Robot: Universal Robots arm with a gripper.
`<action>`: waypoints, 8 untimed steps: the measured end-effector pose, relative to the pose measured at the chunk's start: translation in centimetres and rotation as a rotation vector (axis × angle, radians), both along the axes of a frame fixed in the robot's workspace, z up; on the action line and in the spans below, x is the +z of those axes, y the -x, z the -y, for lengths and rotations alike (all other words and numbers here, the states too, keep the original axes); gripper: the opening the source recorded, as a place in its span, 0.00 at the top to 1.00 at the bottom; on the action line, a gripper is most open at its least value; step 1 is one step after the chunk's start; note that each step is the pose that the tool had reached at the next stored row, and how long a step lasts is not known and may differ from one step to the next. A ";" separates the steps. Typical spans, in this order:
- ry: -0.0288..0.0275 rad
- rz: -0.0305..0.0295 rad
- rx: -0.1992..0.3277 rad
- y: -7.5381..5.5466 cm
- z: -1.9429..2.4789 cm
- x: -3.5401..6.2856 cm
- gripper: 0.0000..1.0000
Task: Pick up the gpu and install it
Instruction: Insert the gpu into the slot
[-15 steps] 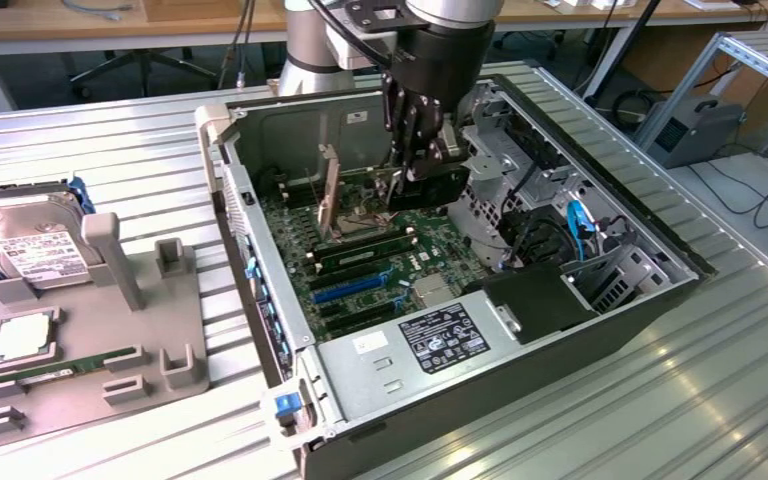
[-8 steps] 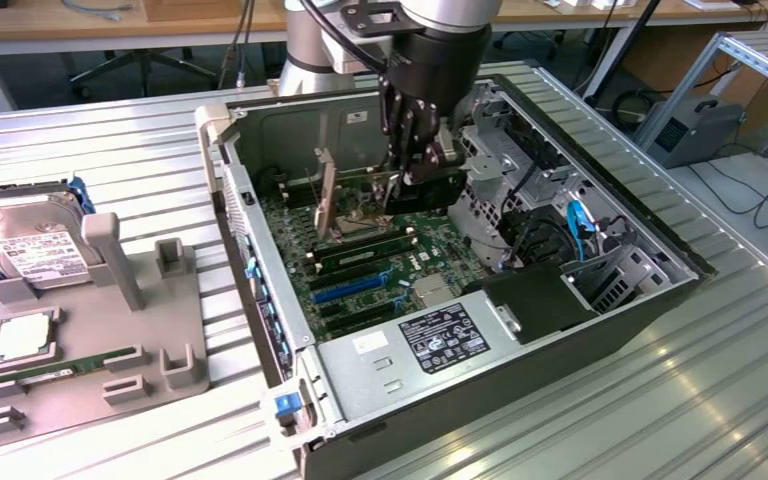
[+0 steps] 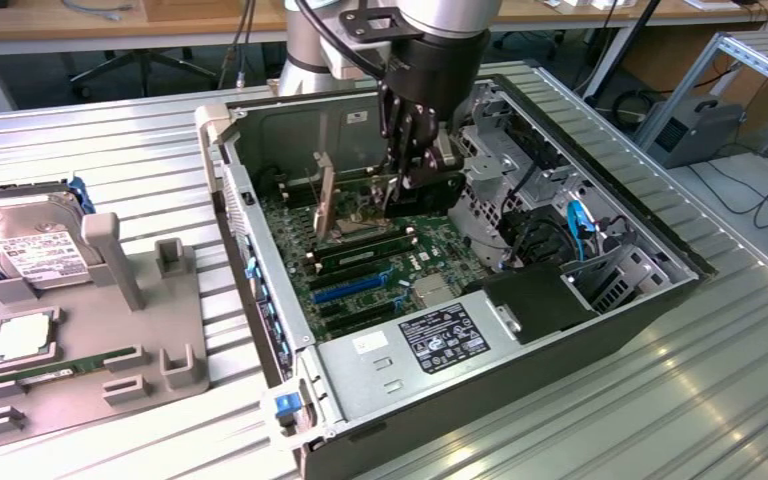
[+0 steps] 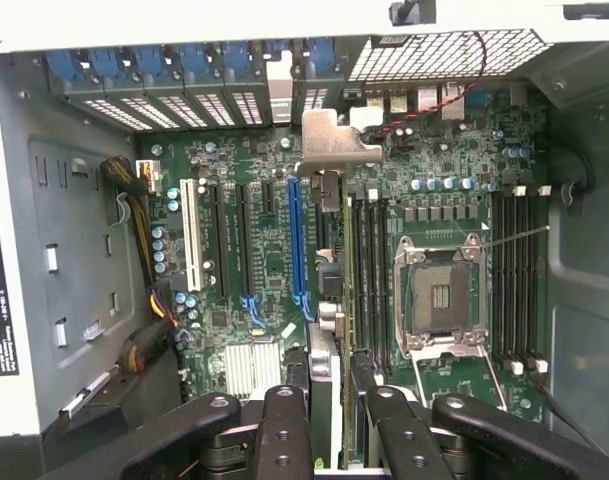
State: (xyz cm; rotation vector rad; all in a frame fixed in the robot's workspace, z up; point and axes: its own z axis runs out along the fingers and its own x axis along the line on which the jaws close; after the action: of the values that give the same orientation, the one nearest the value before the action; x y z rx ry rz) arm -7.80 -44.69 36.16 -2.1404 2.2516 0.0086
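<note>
My gripper [image 3: 408, 182] reaches down into the open computer case [image 3: 244, 190] and hangs over the motherboard [image 3: 371, 265]. It is shut on the gpu [image 3: 432, 186], a dark card held upright. In the wrist view the gpu [image 4: 324, 355] shows edge-on between my fingers [image 4: 284, 430]. Its silver end bracket [image 4: 334, 140] points toward the rear slot openings of the case. The card hangs above the board, just beside the long blue slot [image 4: 296, 240]. I cannot tell whether its lower edge touches a slot.
A grey fixture [image 3: 157, 370] on the exterior view's left holds a hard drive [image 3: 31, 250], a processor [image 3: 24, 340] and a green memory stick [image 3: 57, 365]. Inside the case are the power supply [image 3: 444, 340], drive cage [image 3: 518, 170], cables [image 4: 144, 260] and processor socket [image 4: 439, 295].
</note>
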 end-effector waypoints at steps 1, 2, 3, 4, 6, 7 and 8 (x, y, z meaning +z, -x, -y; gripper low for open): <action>0.0000 0.0000 0.000 0.0 0.01 -0.04 0.73; 0.0000 0.0000 0.000 0.0 0.03 -0.07 0.73; 0.0000 0.0000 0.000 0.0 0.04 -0.12 0.73; 0.0000 0.0000 0.000 0.0 0.06 -0.16 0.73; 0.0000 0.0000 0.000 0.0 0.08 -0.22 0.73; 0.0000 0.0000 0.000 0.0 0.10 -0.25 0.73; 0.0000 0.0000 0.000 0.0 0.11 -0.28 0.73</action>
State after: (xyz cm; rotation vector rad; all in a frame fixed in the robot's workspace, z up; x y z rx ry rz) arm -7.83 -44.80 35.88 -2.1404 2.2516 0.0085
